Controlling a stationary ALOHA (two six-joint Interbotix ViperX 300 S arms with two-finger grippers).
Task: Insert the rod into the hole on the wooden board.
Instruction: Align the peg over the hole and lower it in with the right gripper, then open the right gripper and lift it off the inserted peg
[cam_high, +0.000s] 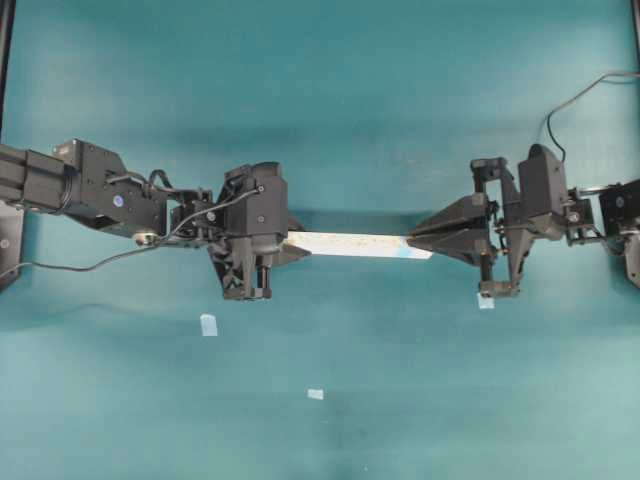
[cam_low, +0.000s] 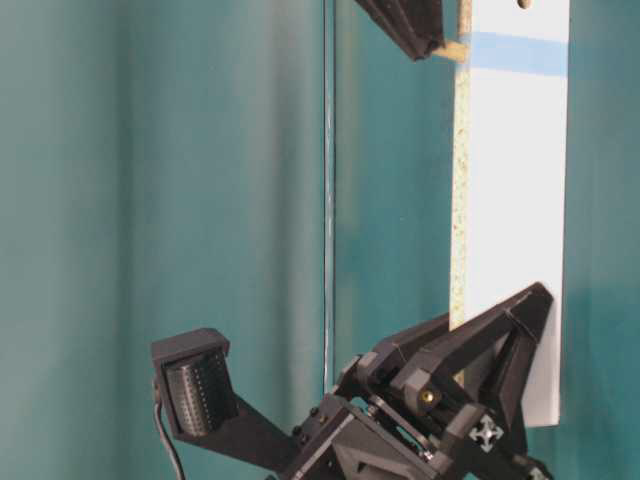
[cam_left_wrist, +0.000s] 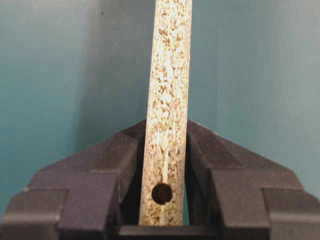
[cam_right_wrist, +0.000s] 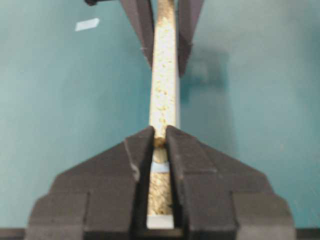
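While above teal tabletop (cam_high: 330, 90) (tape squares (cam_high: 208, 324) scattered): left tool (cam_left_wrist: 162, 150) clamping wooden board (cam_high: 350, 243), right tool (cam_right_wrist: 160, 137) pinching rod (cam_right_wrist: 159, 142).

The wooden board (cam_left_wrist: 167, 100) shows a rough, speckled chipboard edge and a smooth white face. Both grippers look matt black plastic; the rod (cam_low: 452, 50) is pale bare wood.

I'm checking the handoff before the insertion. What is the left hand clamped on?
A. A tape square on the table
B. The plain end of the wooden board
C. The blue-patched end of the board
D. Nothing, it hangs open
B: in the left wrist view the left hand pinches the wooden board at its speckled edge near a dark hole with no blue beside it, while overhead the light-blue patch lies at the far end, by the right hand.
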